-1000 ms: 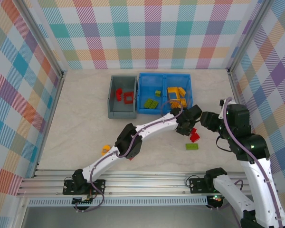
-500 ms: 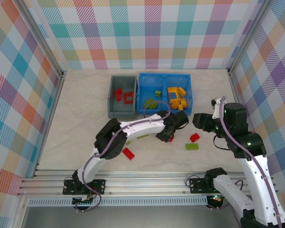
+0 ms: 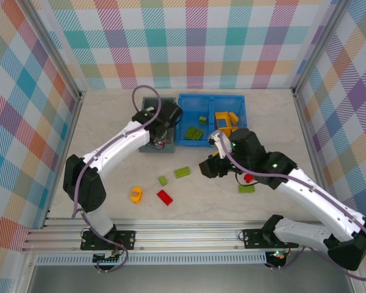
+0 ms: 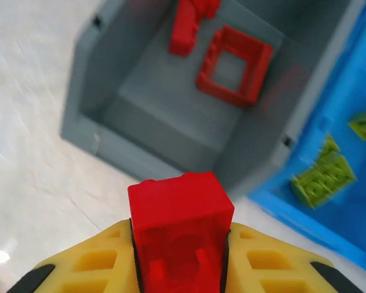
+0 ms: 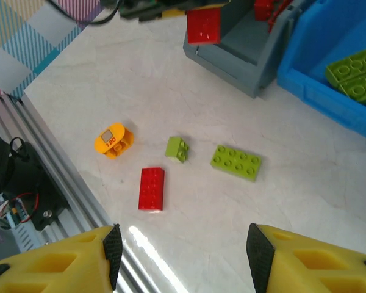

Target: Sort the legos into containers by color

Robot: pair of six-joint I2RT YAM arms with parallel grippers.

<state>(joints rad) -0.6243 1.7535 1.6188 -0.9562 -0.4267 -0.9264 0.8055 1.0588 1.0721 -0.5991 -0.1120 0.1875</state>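
At the left, by the grey bin (image 4: 85, 91), the jaws of the left arm (image 3: 117, 145) are clamped on a glossy red brick (image 4: 180, 226), which hangs just short of the bin's near wall. A red open frame (image 4: 235, 64) lies inside. The step looks like dropping red into grey, so the next move calls for a short reach forward, then release. On the pale marbled desk (image 5: 171, 79) lie an orange round piece (image 5: 114, 140), a flat red brick (image 5: 151, 188), a small lime brick (image 5: 177, 149) and a studded lime plate (image 5: 235, 162). Rightward, the smooth blue bin (image 5: 317, 67) holds lime plates. The jaws of the right arm (image 3: 305, 183) hover wide and empty.
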